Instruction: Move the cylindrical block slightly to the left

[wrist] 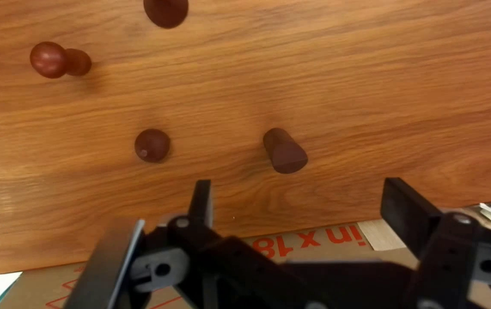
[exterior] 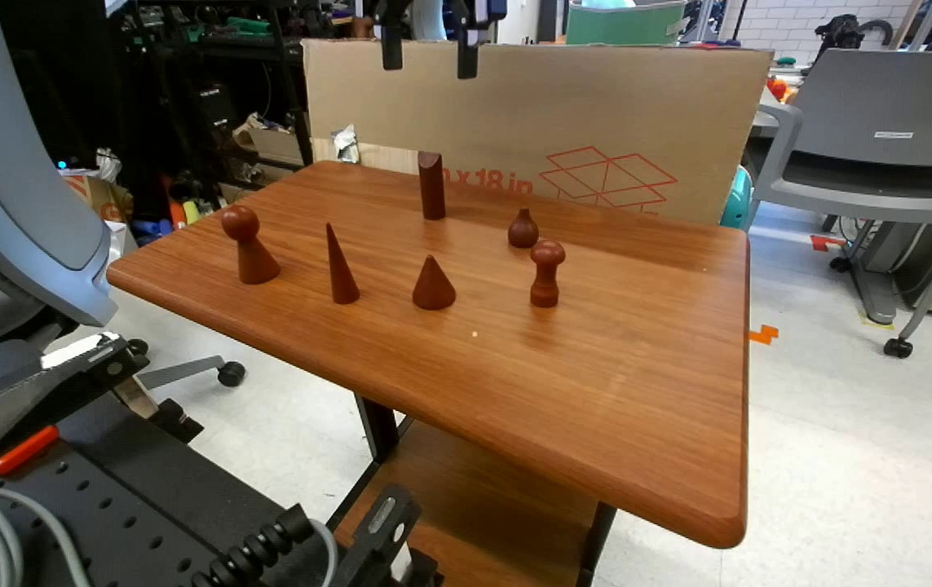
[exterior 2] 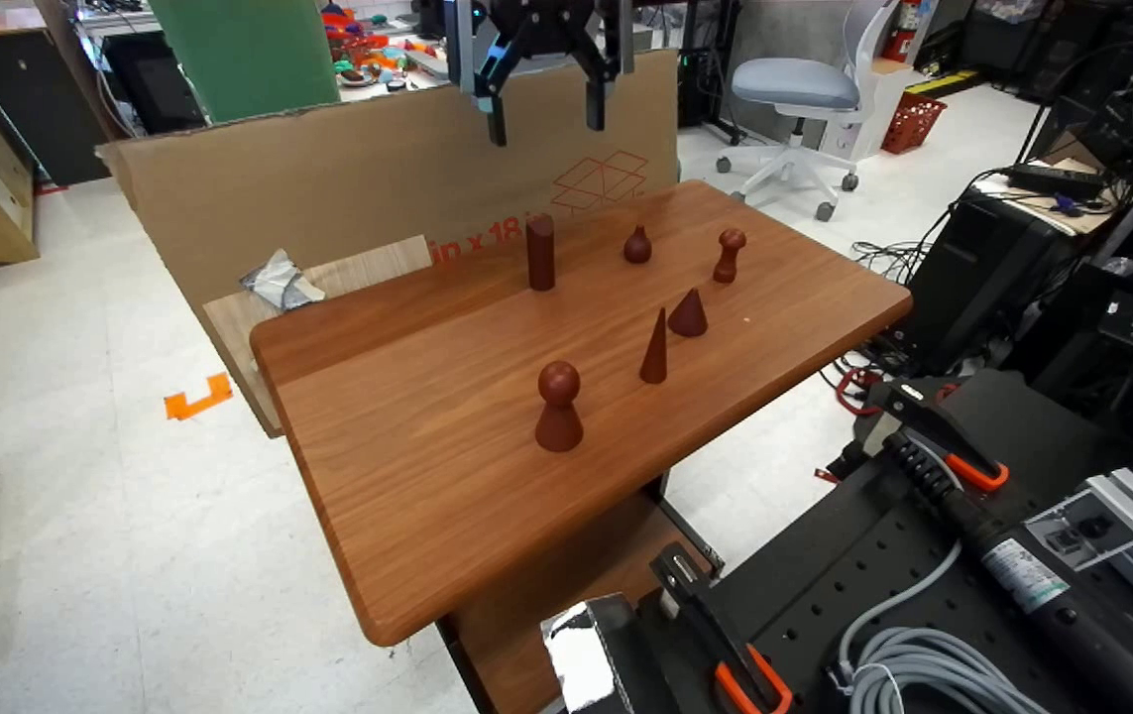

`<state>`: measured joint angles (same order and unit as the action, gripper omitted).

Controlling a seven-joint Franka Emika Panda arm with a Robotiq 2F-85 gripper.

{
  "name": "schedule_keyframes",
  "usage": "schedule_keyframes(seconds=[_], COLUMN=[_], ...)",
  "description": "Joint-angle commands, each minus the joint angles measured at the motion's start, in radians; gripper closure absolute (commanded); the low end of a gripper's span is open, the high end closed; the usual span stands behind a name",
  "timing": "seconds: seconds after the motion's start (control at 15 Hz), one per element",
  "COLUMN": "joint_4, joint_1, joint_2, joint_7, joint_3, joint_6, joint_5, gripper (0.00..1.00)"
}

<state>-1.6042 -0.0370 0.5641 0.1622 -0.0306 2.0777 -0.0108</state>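
The cylindrical block [exterior: 431, 189] is a slim dark reddish-brown post standing upright near the table's edge by the cardboard. It also shows upright in an exterior view [exterior 2: 540, 256] and in the wrist view [wrist: 285, 151], where its top has a line across it. My gripper [exterior: 430, 68] is open and empty, high above the table. It also hangs above the block's level in an exterior view [exterior 2: 546, 131]. In the wrist view the open fingers [wrist: 298, 181] are spread wide, with the block ahead of the gap between them. Nothing touches the block.
On the wooden table [exterior: 637, 367] stand a bulb-shaped piece [exterior: 523, 229], a knob-topped piece [exterior: 545, 274], a short cone [exterior: 434, 284], a tall cone [exterior: 341, 267] and a ball-topped pawn [exterior: 253, 246]. A cardboard sheet [exterior: 612, 98] stands behind the table's edge, near the block.
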Motion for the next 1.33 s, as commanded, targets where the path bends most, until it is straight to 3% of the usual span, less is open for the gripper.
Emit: schedule_keyframes(seconds=[0.0, 1.13, 1.2, 1.27], joint_4=[0.026, 0.214, 0.219, 0.223], joint_1=[-0.027, -0.072, -0.077, -0.081], joint_2=[0.048, 0.261, 0.268, 0.272], joint_7=[-0.030, -0.040, -0.042, -0.046], joint_3=[0.013, 0.031, 0.029, 0.028], joint_6=[0.028, -0.055, -0.060, -0.064], joint_5=[-0.025, -0.081, -0.080, -0.081], gripper=[0.00, 0.00, 0.20, 0.26])
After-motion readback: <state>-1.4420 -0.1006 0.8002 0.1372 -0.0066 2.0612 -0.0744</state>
